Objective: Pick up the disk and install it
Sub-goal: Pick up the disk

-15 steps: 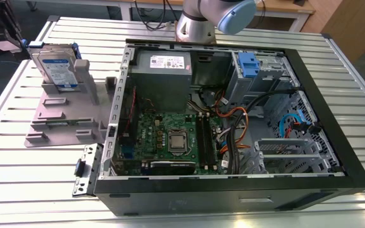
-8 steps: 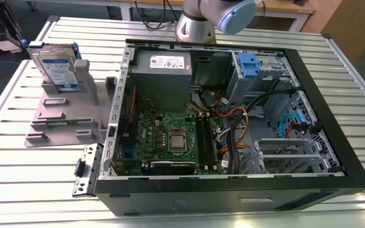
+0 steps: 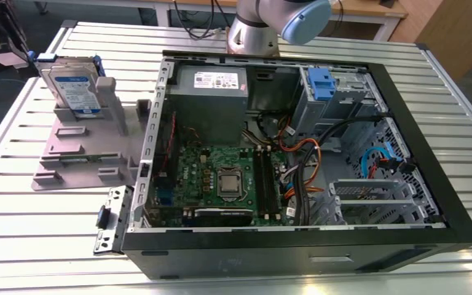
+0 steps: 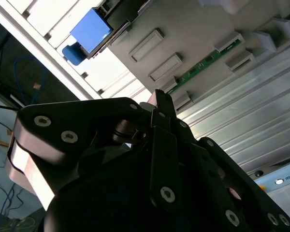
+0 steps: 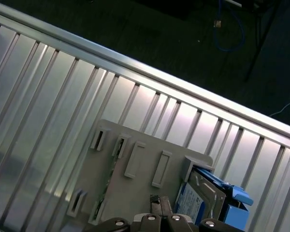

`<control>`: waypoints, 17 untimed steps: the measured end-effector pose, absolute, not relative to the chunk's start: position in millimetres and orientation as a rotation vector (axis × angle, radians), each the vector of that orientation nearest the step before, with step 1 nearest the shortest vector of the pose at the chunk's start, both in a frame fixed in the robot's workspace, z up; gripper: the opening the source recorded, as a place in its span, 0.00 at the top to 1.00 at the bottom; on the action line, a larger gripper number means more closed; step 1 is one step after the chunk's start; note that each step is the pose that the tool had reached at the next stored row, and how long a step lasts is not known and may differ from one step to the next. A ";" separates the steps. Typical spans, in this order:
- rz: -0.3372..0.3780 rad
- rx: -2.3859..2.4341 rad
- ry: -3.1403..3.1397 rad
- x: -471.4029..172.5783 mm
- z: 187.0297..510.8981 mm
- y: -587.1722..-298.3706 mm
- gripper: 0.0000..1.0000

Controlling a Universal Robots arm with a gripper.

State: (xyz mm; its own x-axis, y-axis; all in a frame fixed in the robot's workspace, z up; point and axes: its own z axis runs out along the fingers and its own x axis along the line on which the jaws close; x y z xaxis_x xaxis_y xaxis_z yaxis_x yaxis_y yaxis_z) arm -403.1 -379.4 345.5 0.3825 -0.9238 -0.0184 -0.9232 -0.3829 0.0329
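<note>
In both wrist views the black gripper (image 4: 160, 98) (image 5: 159, 201) has its jaws pressed together with nothing between them. It hangs above the grey stand (image 5: 130, 193), clear of it. The fingertips point at the stand's flat base, just beside the disk (image 5: 199, 195) but not touching it. The disk stands upright on its edge in the stand, silver face and blue-and-white label showing, clipped in its blue frame (image 5: 236, 202). In the exterior view the disk (image 3: 70, 86) sits at the far end of the stand (image 3: 80, 153), which rests on the slatted metal table (image 3: 47, 239) at the exterior view's left. Just beside the stand, towards the exterior view's right, lies the open computer case (image 3: 260, 253). Inside it are the green motherboard (image 3: 219, 175) and a blue bracket (image 3: 322, 83) in the drive bay at the far corner. Beyond the case rises the robot arm (image 3: 257, 31).
</note>
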 end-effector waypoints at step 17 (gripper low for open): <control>-0.052 2.638 -1.671 -403.1 345.5 -379.4 0.90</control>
State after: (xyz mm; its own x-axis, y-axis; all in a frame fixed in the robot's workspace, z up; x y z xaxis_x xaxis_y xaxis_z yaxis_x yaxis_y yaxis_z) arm -403.1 -379.4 345.5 0.4270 -0.9041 -0.0183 -0.9035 -0.4274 0.0329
